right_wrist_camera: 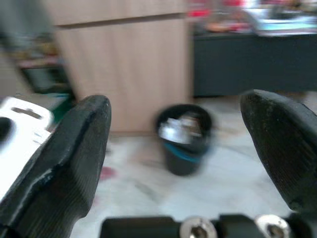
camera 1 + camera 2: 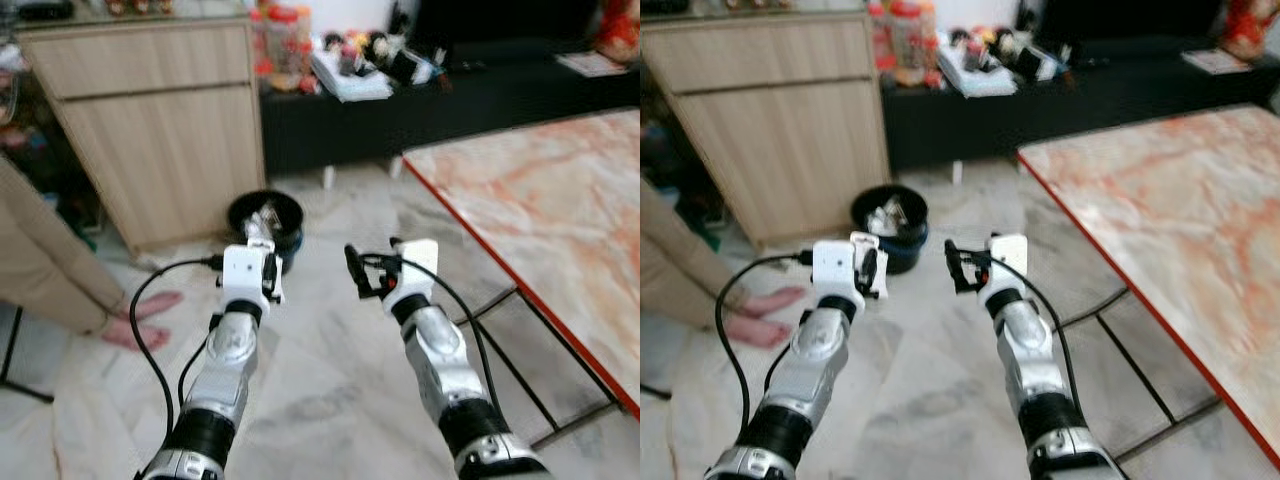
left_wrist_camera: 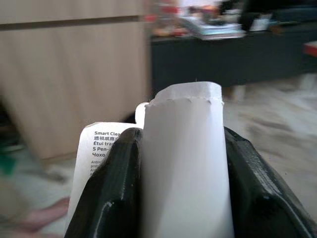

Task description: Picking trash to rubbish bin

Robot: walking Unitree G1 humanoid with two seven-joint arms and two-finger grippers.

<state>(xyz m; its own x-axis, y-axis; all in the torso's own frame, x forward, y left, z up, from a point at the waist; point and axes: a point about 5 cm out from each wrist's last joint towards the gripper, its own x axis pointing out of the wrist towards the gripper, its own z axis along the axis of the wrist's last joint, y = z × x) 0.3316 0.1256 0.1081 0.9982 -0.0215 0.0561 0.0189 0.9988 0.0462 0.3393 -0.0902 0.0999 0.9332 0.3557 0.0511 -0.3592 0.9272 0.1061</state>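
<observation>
Left gripper (image 3: 183, 198) clamped on white paper (image 3: 185, 163); right gripper (image 1: 183, 163) open, empty. Bin (image 2: 265, 222) on the floor just beyond left gripper, near the cabinet (image 2: 150, 130). Advise: carry paper forward until directly over bin mouth, then release.

Blurred black bin (image 1: 184, 139), seemingly trash-filled, between parted jaws
</observation>
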